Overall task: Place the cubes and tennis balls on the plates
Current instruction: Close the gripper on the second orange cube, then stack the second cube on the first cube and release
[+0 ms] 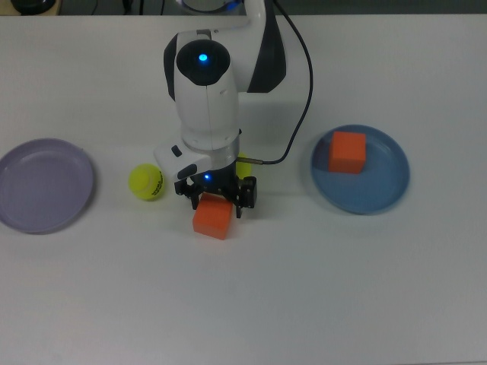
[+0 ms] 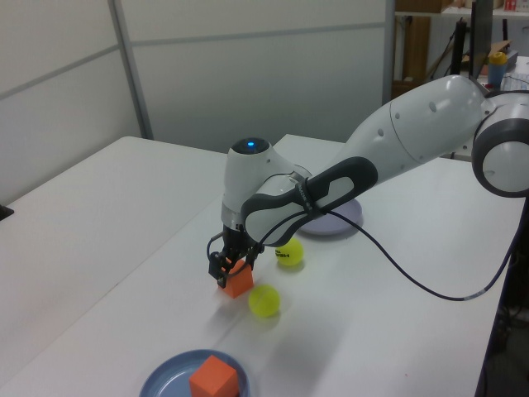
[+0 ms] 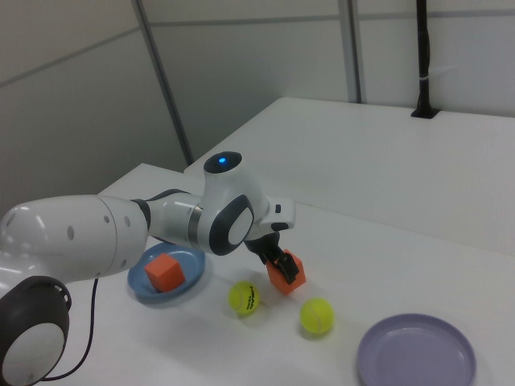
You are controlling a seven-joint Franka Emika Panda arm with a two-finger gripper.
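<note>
An orange cube (image 1: 212,220) lies on the white table between the plates. My gripper (image 1: 217,199) is low over it and open, one finger on each side of the cube (image 2: 240,281). One tennis ball (image 1: 146,182) sits just to the top view's left of the gripper. The other tennis ball (image 1: 242,161) is partly hidden behind the arm. A second orange cube (image 1: 348,151) rests on the blue plate (image 1: 380,190) at the top view's right. The lavender plate (image 1: 42,185) at the top view's left holds nothing.
The white arm (image 1: 204,99) reaches in from the top view's far edge, and its black cable (image 1: 304,91) arcs toward the blue plate. In the left view the arm covers part of the lavender plate (image 2: 339,223).
</note>
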